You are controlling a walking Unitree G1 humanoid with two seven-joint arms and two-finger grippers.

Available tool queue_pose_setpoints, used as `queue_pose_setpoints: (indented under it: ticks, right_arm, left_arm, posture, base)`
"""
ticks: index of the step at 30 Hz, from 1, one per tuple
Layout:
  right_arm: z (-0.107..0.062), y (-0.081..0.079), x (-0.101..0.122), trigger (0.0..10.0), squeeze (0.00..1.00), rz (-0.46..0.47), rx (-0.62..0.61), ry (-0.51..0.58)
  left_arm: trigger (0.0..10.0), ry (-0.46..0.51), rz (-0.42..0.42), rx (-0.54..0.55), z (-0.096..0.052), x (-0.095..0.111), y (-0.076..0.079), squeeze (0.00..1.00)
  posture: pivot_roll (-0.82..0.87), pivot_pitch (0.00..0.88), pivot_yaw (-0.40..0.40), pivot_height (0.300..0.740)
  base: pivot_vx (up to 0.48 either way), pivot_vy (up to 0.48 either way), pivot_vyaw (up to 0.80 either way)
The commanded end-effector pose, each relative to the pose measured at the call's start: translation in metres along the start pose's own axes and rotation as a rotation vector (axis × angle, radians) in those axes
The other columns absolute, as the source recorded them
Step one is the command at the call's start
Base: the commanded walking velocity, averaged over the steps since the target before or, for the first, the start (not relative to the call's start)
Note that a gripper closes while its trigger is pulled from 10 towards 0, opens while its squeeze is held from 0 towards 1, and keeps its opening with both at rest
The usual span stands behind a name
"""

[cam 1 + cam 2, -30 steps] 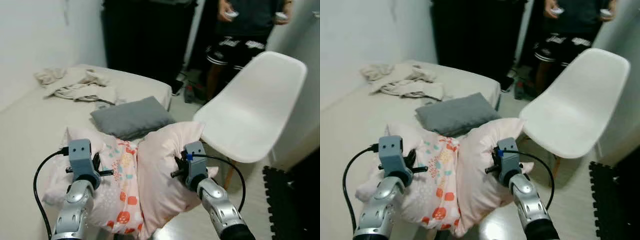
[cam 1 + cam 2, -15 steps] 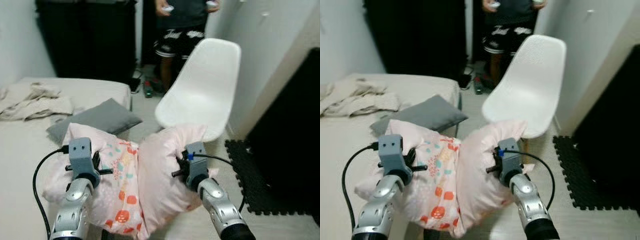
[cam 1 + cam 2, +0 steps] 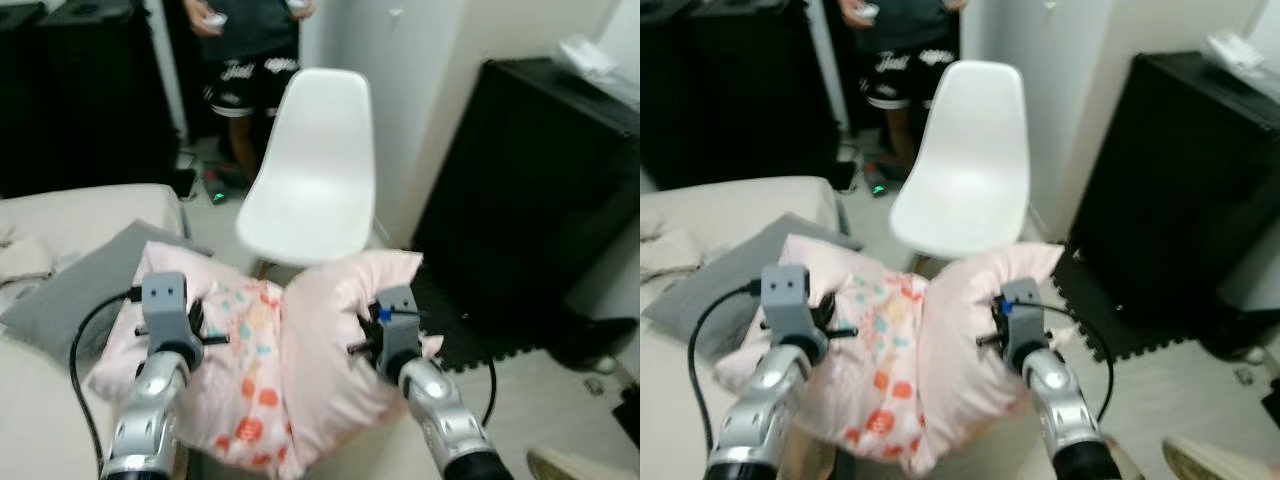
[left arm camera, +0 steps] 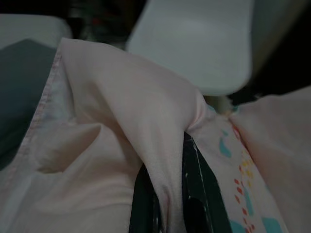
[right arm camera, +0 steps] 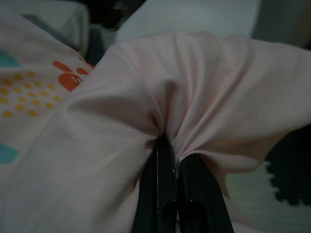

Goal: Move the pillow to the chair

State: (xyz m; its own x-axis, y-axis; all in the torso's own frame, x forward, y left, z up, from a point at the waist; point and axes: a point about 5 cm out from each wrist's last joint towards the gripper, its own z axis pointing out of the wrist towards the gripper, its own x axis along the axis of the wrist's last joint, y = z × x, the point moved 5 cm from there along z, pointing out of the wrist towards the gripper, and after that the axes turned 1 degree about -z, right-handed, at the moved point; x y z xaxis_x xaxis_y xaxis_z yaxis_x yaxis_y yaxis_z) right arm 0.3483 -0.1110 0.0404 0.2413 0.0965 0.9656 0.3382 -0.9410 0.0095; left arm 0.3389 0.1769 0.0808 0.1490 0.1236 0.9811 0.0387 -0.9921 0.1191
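Pink cotton is bunched between both hands: the soft pale-pink pillow with the orange and teal printed panel [image 3: 270, 370] hangs in the air in front of the robot, folded down its middle, just short of the white moulded plastic chair [image 3: 305, 190] that stands ahead with its seat facing the camera. The left hand [image 4: 165, 194] has its two black fingers pressed together on a fold at the pillow's left edge, and the right hand [image 5: 170, 189] pinches a gathered pleat of the plain pink side the same way. Both silver forearms reach up and forward at about the same height, wrists roughly level, with the pillow slung between them. To finish well, I would keep both pinches firm and carry the pillow forward level until its sagging middle is over the seat, lifting enough that the drooping lower edge clears the seat's front lip, and only then lower and let go. A person [image 3: 245, 45] stands behind the chair, well apart.
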Motion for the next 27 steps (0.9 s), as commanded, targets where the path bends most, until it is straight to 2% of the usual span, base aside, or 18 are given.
queue_pose_setpoints:
  ticks: [1, 16, 25, 27]
  right_arm:
    - [0.003, -0.011, 0.011, 10.0, 0.0, 0.0, 0.028, 0.05]
    - [0.003, -0.012, 0.009, 10.0, 0.0, 0.009, 0.019, 0.052]
    - [0.006, -0.008, 0.015, 10.0, 0.0, 0.024, 0.005, 0.071]
    - [0.006, -0.004, 0.022, 10.0, 0.0, 0.056, -0.011, 0.092]
  left_arm:
    - [10.0, 0.015, 0.008, -0.035, 0.001, 0.005, 0.008, 0.0]
    - [10.0, 0.004, 0.046, -0.061, 0.002, 0.003, 0.01, 0.0]
    - [10.0, 0.018, 0.052, -0.065, 0.007, 0.01, 0.01, 0.0]
    - [10.0, 0.033, 0.056, -0.073, 0.008, 0.015, 0.012, 0.0]
  posture:
    - [0.05, 0.065, 0.003, 0.74]
    - [0.05, 0.042, 0.019, 0.74]
    - [0.05, 0.036, 0.03, 0.74]
    - [0.05, 0.041, 0.03, 0.74]
  base:
    - [0.0, 0.0, -0.8]
    - [0.0, 0.0, -0.8]
    - [0.0, 0.0, -0.8]
    - [0.0, 0.0, -0.8]
